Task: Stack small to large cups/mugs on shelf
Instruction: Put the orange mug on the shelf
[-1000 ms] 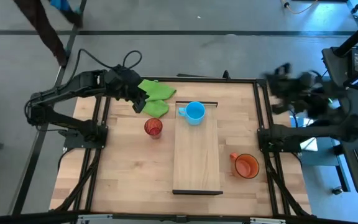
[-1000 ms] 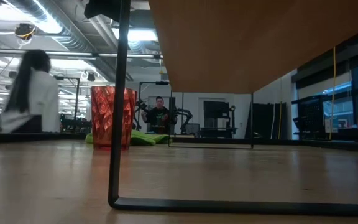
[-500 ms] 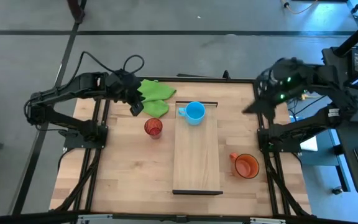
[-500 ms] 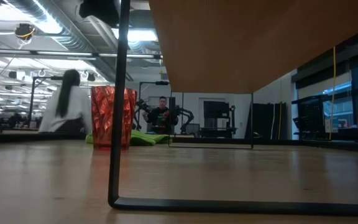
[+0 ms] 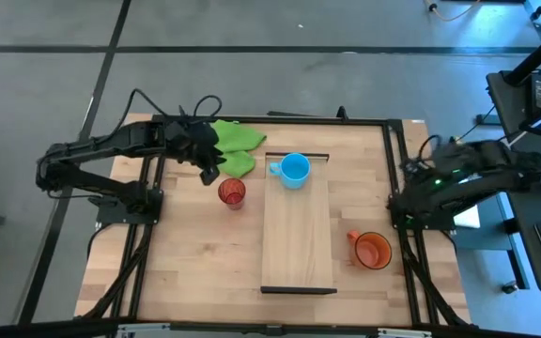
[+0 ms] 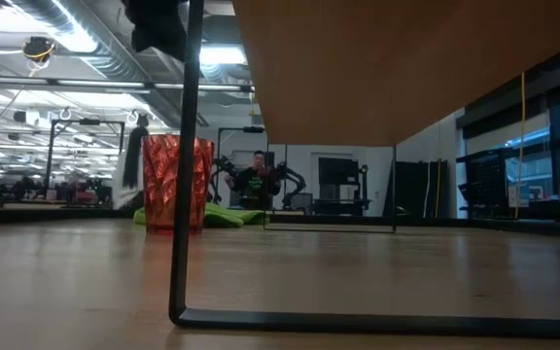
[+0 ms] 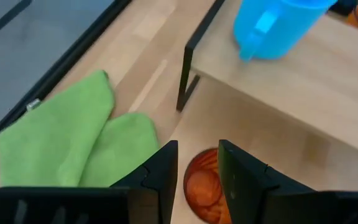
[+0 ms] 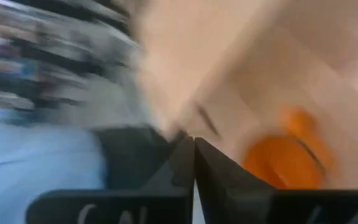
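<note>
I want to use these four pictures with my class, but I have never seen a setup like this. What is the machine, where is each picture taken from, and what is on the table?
It is a robot with two dark arms at a wooden table; each arm ends in a two-finger gripper. One picture looks straight down from above, one sits at table-top level, and two come from cameras on the arms' wrists.

A long pale shelf stands on the table, with a light-blue mug on its far end. A red ribbed cup stands on the table left of the shelf, an orange mug right of it, and a green cloth lies at the back.

The left gripper hovers open above the red cup, holding nothing. The right gripper, shut and empty, is at the table's right edge.
</note>
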Controlling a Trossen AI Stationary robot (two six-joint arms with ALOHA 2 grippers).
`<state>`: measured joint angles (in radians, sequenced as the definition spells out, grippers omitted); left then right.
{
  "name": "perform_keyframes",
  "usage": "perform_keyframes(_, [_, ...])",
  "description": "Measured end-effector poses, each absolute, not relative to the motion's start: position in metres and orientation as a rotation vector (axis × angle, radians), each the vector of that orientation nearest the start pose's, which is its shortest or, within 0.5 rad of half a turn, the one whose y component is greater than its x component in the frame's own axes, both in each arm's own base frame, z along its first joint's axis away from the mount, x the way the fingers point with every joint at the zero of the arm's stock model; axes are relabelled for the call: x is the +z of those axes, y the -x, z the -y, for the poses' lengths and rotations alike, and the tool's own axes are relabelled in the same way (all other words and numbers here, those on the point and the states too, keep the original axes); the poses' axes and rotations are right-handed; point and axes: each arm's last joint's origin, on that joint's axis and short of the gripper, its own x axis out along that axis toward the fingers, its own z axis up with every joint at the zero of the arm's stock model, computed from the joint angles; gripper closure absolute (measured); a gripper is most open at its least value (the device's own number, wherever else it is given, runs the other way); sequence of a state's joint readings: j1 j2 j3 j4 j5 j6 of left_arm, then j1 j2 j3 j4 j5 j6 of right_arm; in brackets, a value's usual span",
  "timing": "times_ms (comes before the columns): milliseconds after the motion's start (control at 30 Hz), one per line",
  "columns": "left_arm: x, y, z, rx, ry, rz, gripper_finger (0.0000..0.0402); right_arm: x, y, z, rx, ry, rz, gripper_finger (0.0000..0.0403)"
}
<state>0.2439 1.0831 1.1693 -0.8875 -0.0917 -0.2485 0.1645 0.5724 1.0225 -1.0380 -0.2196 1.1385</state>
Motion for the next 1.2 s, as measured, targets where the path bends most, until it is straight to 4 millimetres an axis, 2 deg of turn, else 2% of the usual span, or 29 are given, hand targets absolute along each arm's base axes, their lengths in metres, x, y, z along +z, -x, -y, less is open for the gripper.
perform_keyframes(33, [0.345, -0.195, -0.051, 0.415, 0.295, -0.764, 0.0294, 0.346, -0.071, -0.019, 0.012, -1.098, -0.709, 0.0388])
perform_keyframes(167, [0.337, -0.194, -0.051, 0.401, 0.306, -0.763, 0.0294, 0.298, -0.062, -0.020, -0.023, -1.137, -0.820, 0.0388])
perform_keyframes(267, [0.338, -0.192, -0.050, 0.388, 0.308, -0.754, 0.0294, 0.277, -0.071, -0.024, 0.076, -1.143, -0.793, 0.0388])
perform_keyframes(367, [0.340, -0.193, -0.050, 0.378, 0.284, -0.734, 0.0294, 0.268, -0.080, -0.030, 0.217, -1.124, -0.755, 0.0388])
perform_keyframes(500, [0.344, -0.197, -0.051, 0.356, 0.216, -0.684, 0.0294, 0.243, -0.082, -0.041, 0.323, -1.125, -0.995, 0.0388])
perform_keyframes(667, [0.347, -0.199, -0.053, 0.342, 0.098, -0.660, 0.0294, 0.239, -0.088, -0.047, 0.426, -1.039, -1.076, 0.0389])
perform_keyframes(867, [0.349, -0.201, -0.054, 0.326, 0.012, -0.652, 0.0294, 0.236, -0.101, -0.046, 0.427, -0.823, -0.961, 0.0389])
perform_keyframes(1000, [0.349, -0.201, -0.055, 0.363, -0.001, -0.654, 0.0294, 0.245, -0.111, -0.043, 0.483, -0.683, -0.848, 0.0389])
perform_keyframes(1067, [0.349, -0.200, -0.055, 0.389, -0.009, -0.658, 0.0294, 0.250, -0.111, -0.039, 0.373, -0.648, -0.887, 0.0386])
perform_keyframes(1133, [0.349, -0.200, -0.056, 0.411, -0.014, -0.659, 0.0294, 0.250, -0.107, -0.033, 0.231, -0.595, -1.010, 0.0379])
perform_keyframes(1200, [0.349, -0.200, -0.056, 0.421, -0.015, -0.659, 0.0294, 0.260, -0.108, -0.030, 0.167, -0.559, -1.082, 0.0369])
